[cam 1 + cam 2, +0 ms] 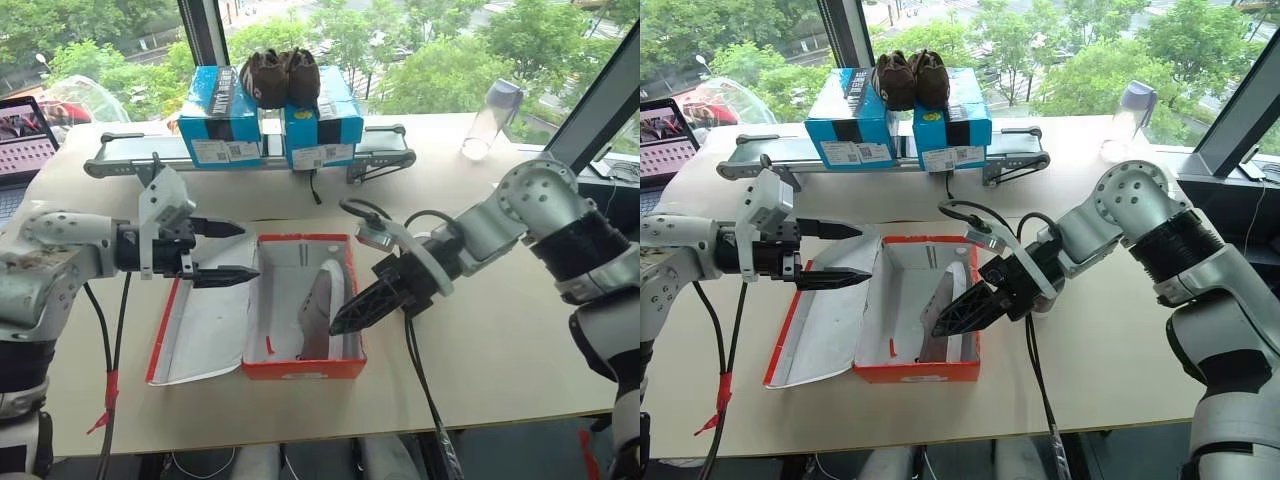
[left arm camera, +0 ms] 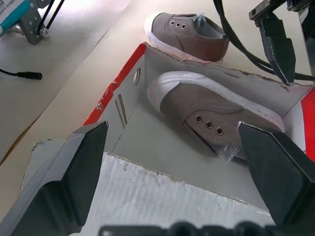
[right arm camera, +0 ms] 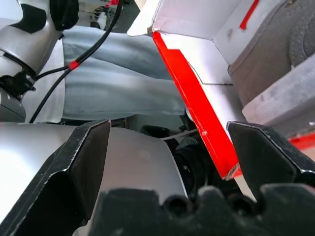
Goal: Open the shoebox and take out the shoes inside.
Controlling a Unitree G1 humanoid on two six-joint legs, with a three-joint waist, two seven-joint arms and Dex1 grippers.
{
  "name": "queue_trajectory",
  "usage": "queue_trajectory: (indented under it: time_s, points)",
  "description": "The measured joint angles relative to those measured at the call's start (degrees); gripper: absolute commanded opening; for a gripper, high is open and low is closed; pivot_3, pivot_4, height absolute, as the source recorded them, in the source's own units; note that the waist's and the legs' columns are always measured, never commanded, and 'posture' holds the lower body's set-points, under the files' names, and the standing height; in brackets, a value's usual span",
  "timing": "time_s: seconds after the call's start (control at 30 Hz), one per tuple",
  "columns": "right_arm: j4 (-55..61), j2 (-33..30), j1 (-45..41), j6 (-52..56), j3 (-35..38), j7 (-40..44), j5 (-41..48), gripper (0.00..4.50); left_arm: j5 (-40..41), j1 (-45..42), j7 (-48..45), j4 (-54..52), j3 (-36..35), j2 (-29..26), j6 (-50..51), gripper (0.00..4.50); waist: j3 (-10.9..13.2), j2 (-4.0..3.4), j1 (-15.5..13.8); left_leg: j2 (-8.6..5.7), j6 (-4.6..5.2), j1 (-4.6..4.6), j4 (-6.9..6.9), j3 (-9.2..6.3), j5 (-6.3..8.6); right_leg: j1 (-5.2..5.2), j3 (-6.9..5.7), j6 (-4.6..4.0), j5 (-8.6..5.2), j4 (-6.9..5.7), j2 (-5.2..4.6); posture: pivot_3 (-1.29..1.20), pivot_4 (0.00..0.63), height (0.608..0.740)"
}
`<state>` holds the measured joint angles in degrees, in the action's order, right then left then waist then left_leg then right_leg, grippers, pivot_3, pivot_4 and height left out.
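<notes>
- Left gripper (image 1: 240, 250) hovers with its two black fingers spread wide and empty, tips just over the seam where the lid (image 1: 205, 325) meets the shoebox (image 1: 305, 368).
- Right gripper (image 1: 345, 318) reaches in from the other side, jaws also wide apart and holding nothing; its tips sit at the box's right wall, near the front corner, just beside the shoe inside. Whether they touch the wall or the shoe cannot be told.
- The red shoebox lies open on the table (image 1: 500, 360) between the two arms, its lid folded flat out to the left, white inside showing.
- One grey sneaker (image 1: 320, 310) with white sole lies on its side along the box's right wall, toe toward the far end.
- In the left wrist view, a second sneaker (image 2: 189, 37) rests on the table just outside that wall, beside the right arm's cable.
- Beyond the box, two blue boxes (image 1: 222, 118) stand on a small conveyor (image 1: 130, 152), with a pair of brown fuzzy shoes (image 1: 280, 75) on top.
- A clear bottle (image 1: 490, 120) stands at the table's far right; a laptop (image 1: 22, 140) sits at the far left edge.
</notes>
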<state>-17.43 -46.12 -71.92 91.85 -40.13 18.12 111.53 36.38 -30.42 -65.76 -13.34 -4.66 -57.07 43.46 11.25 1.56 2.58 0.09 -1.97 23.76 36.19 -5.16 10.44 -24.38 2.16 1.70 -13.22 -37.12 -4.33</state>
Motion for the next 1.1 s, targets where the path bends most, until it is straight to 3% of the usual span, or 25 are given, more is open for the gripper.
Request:
queue_trajectory:
  time_s: [0.4,0.57,1.1]
  points:
    - [4.77,2.4,8.37,-5.94,3.01,-18.32,2.03,4.48,2.02,2.18,2.19,-3.25,-3.12,-1.19,2.99,4.5,-0.11,0.18,0.1,0.01,0.02,-0.27,0.03,0.0,0.01,0.24,0.03,0.09,-0.04,0.0,0.01,0.0,0.15,0.74]
    - [5.73,3.89,9.61,-6.38,5.27,-22.22,2.01,4.48,2.24,2.65,2.71,-4.1,-3.93,-1.68,3.39,4.5,-0.2,0.29,0.09,0.1,0.06,-0.6,0.04,0.0,-0.02,0.48,0.08,0.3,-0.09,0.0,0.14,0.0,0.15,0.74]
    - [1.16,4.01,4.46,-2.62,7.64,-23.3,-2.64,4.48,2.25,3.35,3.87,-4.75,-4.25,-1.01,3.28,4.5,-0.19,0.27,-0.06,0.16,0.3,0.0,0.02,0.02,-0.01,0.02,0.19,-0.01,0.15,0.11,0.26,0.0,0.15,0.74]
